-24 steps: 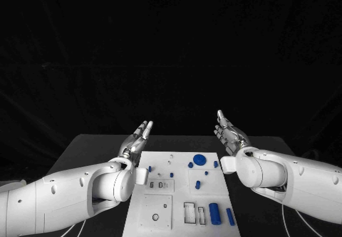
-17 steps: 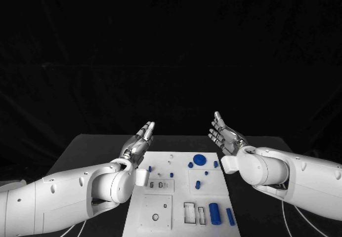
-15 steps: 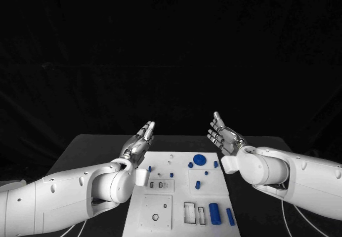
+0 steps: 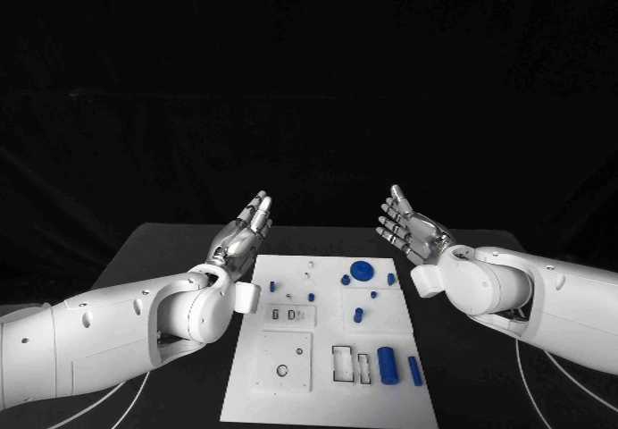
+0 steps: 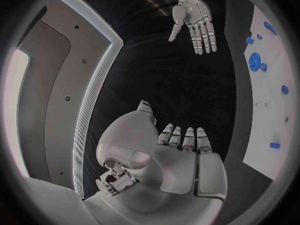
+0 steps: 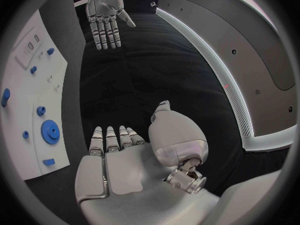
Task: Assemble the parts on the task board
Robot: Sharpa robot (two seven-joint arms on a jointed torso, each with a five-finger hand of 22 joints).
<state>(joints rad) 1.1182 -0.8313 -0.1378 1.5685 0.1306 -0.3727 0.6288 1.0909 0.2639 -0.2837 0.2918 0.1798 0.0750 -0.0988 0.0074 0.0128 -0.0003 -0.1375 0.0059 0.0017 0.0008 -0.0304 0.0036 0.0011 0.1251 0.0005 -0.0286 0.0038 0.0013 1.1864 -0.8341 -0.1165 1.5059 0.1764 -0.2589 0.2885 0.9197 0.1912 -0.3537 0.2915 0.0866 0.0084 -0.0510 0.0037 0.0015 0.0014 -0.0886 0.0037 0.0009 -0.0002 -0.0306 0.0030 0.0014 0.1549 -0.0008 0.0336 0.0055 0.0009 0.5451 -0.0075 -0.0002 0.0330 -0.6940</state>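
Silver fingers on both hands are stretched out straight and apart, holding nothing; the left hand (image 4: 244, 231) is raised above the table's far left part, edge-on in the head view, fingertips pointing away from the robot; the right hand (image 4: 413, 230) is raised opposite it, palm turned inward toward the left hand, fingers fanned; the two hands face each other across a wide dark gap, well apart, neither touching anything.

White and flat, the task board (image 4: 329, 380) lies lengthwise in the middle of the black table (image 4: 161, 259), between the two forearms; its far edge sits below and between the hands; bare table shows along both long sides of the board and beyond its far edge.

On the board, a blue gear (image 4: 363, 268) lies near the far edge, with small blue pegs (image 4: 357, 315) scattered just nearer; two blue cylinders (image 4: 388, 364) lie side by side near the board's near right corner, beside rectangular slots; the left half carries pale inset plates with small holes.

From the right wrist view the gear (image 6: 49, 131) shows toothed, and the left hand (image 6: 106, 11) hangs open beyond the board.
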